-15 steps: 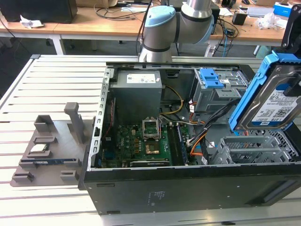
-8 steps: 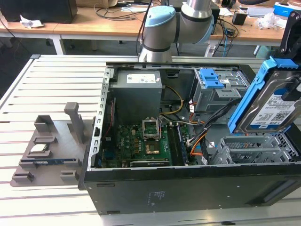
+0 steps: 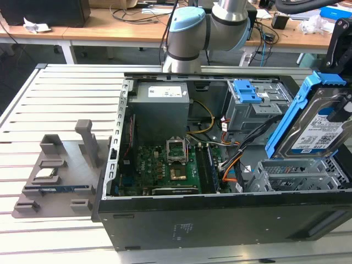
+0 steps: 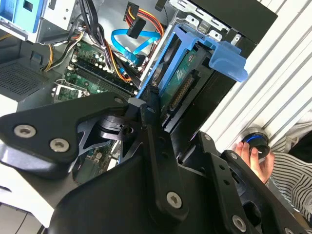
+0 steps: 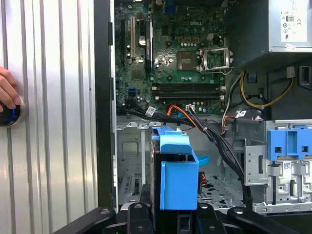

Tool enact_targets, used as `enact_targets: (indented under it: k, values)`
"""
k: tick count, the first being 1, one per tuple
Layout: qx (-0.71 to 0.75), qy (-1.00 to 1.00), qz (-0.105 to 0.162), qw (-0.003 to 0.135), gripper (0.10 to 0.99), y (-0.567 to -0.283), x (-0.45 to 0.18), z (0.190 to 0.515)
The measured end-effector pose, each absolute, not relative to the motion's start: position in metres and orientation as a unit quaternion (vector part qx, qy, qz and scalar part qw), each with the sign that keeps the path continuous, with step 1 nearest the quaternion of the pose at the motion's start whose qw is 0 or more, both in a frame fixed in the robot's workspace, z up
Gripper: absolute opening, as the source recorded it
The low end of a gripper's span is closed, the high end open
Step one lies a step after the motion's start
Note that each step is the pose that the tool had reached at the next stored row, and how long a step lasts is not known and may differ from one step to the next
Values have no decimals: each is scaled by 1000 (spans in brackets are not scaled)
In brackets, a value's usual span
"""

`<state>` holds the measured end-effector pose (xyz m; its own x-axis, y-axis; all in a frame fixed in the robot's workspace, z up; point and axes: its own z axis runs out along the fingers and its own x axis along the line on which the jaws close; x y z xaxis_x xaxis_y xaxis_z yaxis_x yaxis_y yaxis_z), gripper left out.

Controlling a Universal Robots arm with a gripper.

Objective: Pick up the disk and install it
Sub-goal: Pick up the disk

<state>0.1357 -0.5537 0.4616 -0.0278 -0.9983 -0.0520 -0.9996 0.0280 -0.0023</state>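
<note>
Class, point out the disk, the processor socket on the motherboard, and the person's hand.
disk (image 3: 319, 132): exterior view, on its white-and-blue label.
processor socket (image 5: 187, 59): first wrist view, on the socket's square centre.
hand (image 5: 7, 90): first wrist view, on the fingers by a round knob.

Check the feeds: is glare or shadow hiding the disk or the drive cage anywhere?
Exterior view: the disk is evenly lit, its label free of glare, the drive cage below it plainly lit. Second wrist view: the slatted table is washed out bright, the disk's underside shaded. First wrist view: the blue bracket is bright; the cage behind it lies dim.
</note>
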Motion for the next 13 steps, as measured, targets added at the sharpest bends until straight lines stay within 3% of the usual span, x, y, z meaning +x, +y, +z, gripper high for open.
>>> enact_targets:
  k: [13]
  values:
    - [-697, 717, 17, 19, 353, -555, 140, 448]
